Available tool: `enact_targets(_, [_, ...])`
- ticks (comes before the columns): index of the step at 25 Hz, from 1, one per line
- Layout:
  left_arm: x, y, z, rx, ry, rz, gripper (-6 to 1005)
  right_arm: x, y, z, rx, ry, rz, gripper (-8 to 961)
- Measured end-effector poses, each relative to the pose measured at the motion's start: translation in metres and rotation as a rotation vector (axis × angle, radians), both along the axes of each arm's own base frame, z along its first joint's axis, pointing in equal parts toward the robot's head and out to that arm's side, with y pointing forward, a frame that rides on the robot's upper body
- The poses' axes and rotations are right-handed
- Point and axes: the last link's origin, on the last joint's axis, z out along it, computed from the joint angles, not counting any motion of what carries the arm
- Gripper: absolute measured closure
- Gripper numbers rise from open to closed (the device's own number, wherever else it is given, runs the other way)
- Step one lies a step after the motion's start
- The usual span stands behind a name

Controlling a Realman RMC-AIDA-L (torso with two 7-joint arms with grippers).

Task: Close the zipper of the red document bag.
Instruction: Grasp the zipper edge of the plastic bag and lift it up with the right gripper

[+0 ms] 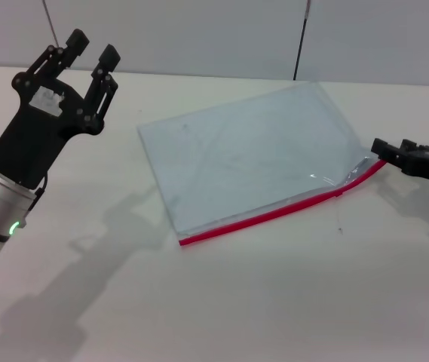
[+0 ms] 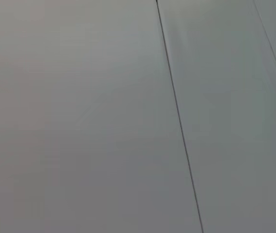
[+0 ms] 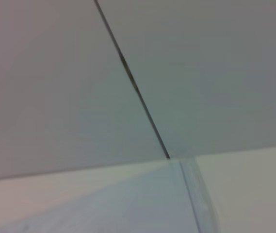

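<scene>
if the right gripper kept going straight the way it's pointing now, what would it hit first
Probably the red document bag: the right gripper points left at its corner, right by the end of the zipper. Whether it already touches is unclear.

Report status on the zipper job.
Left gripper open, raised off the table. Right gripper at the red document bag's zipper end. Nothing obstructing.

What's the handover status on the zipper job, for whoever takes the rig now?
Left gripper: open, raised above the table's left side, clear of the bag, holding nothing.
Right gripper: low at the bag's right corner, at the zipper's end; open.
Red document bag: flat on the white table, zipper along the near edge.
Done: right arm is at the zipper end.
Left: can't tell whether the zipper is fully closed; check, then retract.
</scene>
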Motion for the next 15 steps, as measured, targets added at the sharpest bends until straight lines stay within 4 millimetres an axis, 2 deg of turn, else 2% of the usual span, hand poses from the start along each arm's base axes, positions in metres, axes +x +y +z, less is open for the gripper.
enact_targets(15, [0.001,0.0,-0.001,-0.001,0.0,0.0,556,-0.006,-0.001,-0.021,-0.088,-0.04,-0.01,349])
